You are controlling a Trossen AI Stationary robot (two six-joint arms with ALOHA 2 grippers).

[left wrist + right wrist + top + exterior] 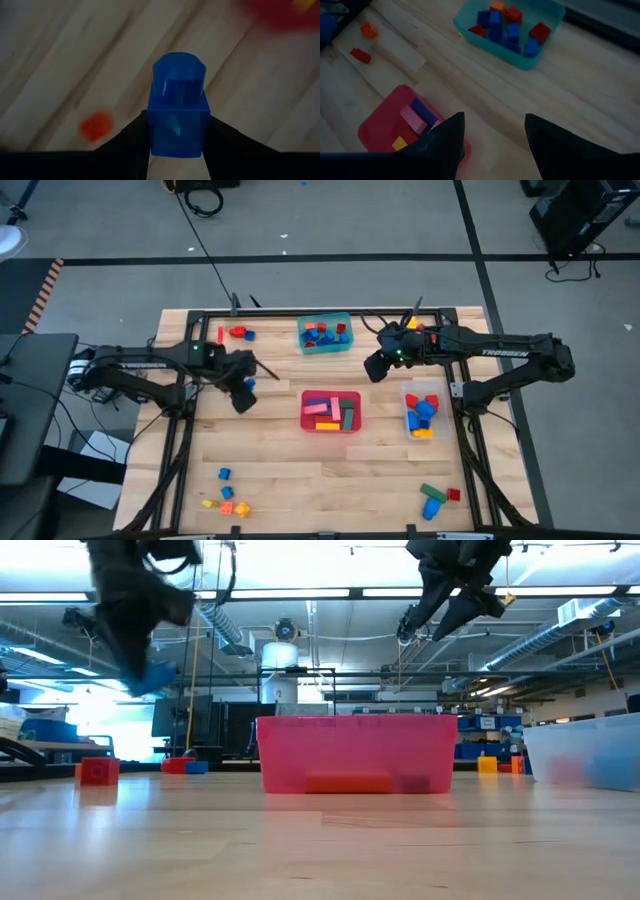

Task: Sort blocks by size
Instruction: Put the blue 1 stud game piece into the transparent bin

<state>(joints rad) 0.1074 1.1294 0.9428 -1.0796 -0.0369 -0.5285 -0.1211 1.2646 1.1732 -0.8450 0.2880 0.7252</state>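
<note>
The left end effector [244, 394] is closed on a small blue block [177, 112] and holds it above bare tabletop [270, 455], left of the red tub [330, 411]. The right end effector [377, 366] hangs open and empty between the teal tub [324, 333] and the clear tub [423, 409], touching neither rim.

Bright ceiling strip lights [330, 592], dim wrist views, blurred table [60, 60], soft shadows
</note>
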